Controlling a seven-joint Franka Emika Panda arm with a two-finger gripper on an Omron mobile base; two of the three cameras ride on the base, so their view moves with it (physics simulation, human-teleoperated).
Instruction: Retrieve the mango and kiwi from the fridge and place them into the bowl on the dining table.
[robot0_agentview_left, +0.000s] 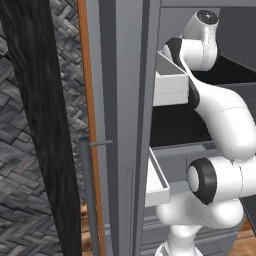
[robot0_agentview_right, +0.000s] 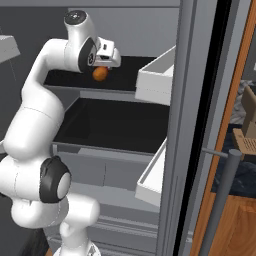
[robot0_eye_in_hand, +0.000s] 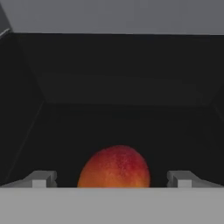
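Mango (robot0_eye_in_hand: 114, 167) on the fridge (robot0_agentview_right: 100, 122) shelf looks smooth and slippery, best pinched mid-belly by the wide-open gripper (robot0_eye_in_hand: 113, 178).

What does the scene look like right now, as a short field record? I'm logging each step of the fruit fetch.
fridge: doors open, dark shelves inside
door shelves: white, on the open doors
mango: red-orange, lying on a dark shelf inside the fridge
gripper: open, a finger tip on each side of the mango, not closed on it
arm: reaching into the upper fridge shelf
kiwi: not made out
step: mango not yet picked up
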